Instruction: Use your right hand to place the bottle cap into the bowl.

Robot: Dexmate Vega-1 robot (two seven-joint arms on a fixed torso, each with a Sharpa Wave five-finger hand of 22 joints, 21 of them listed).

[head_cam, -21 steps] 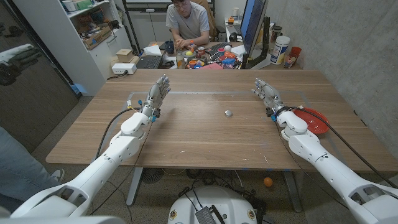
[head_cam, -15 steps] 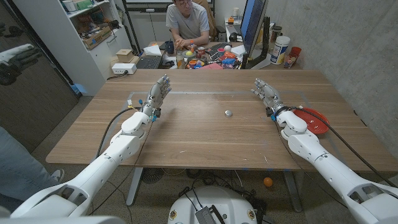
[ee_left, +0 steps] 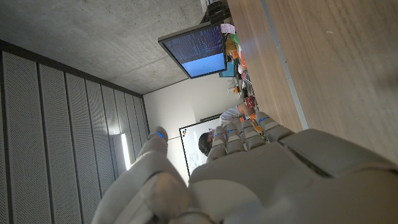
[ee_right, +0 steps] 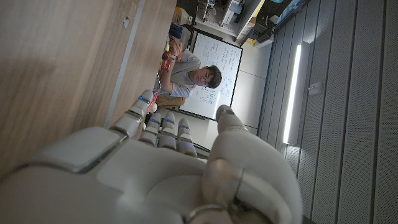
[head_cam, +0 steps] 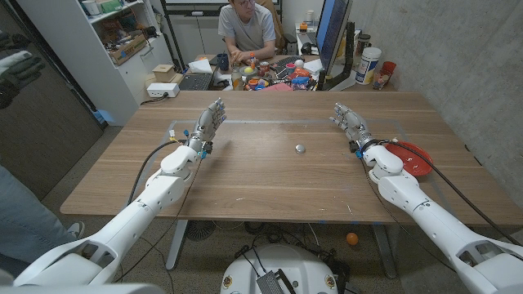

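Nothing on the wooden table (head_cam: 245, 175) has moved since the earlier frames. Right hand (head_cam: 350, 124) and left hand (head_cam: 206, 126) stand with fingers apart, holding nothing. The small round silvery bottle cap (head_cam: 300, 148) lies left of the right fingers (head_cam: 341, 113), well apart. The red bowl (head_cam: 409, 157) sits behind that hand, beside its wrist. No readable writing.

No writing, label or number is legible on anything here.

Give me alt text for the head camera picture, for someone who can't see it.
A small round silver bottle cap lies on a wooden table between two white robot hands, left hand and right hand, both open. A red bowl sits beside the right arm.
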